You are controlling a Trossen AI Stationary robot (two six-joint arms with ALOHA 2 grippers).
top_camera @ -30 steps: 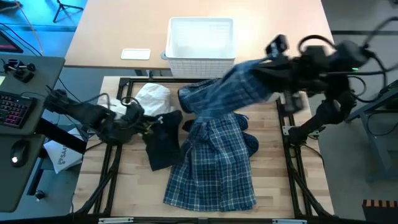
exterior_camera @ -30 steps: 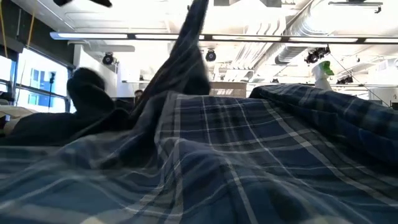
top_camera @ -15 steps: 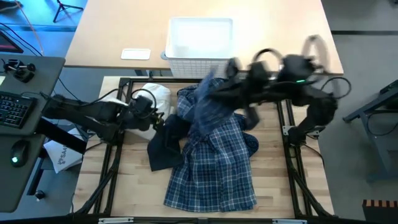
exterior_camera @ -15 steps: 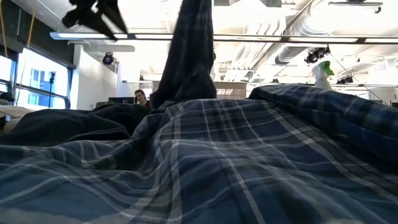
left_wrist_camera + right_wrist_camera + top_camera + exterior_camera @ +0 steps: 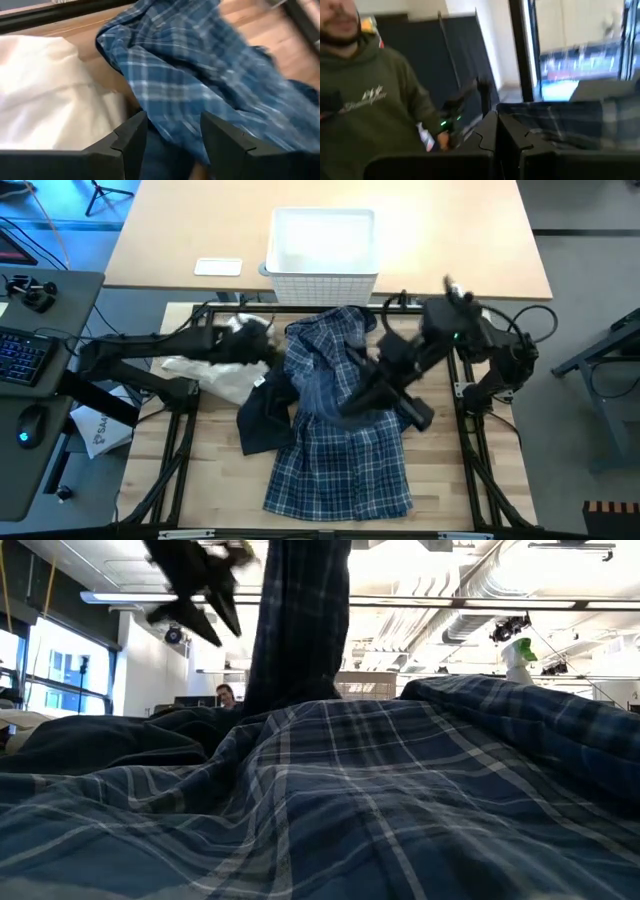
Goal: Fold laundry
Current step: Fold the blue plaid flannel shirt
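The blue-and-white plaid shirt (image 5: 340,460) lies spread on the wooden table, its far part bunched up (image 5: 325,345). One fold rises as an upright column (image 5: 300,630) out of the low view's top. My right gripper (image 5: 352,402) is shut on that raised cloth, with its fingers (image 5: 497,145) level. My left gripper (image 5: 172,145) is open and hangs in the air (image 5: 200,585) just left of the column. Its fingers stand over the shirt's left far edge and touch nothing. A dark navy garment (image 5: 262,410) lies flat beside the shirt's left side. My right gripper holds a raised fold of the plaid shirt (image 5: 540,132) beside its shut fingers, which come in level. The gripper's own body hides the exact place of contact. The cloth hangs below as an upright column (image 5: 300,660), and the shirt's remaining part lies on the table.
A white lattice basket (image 5: 322,275) stands at the far edge, with a white card (image 5: 218,267) to its left. A white cloth (image 5: 225,370) lies under my left arm. Black frame rails (image 5: 180,450) border the board. A person in a green hoodie (image 5: 375,105) stands beyond the table.
My left gripper has swung mainly toward the table's far edge and come down, to the plaid shirt's far left edge. The dark garment's raised hump has sunk flat. My right gripper has moved left and down with the shirt's fold, which now hangs upright instead of slanting.
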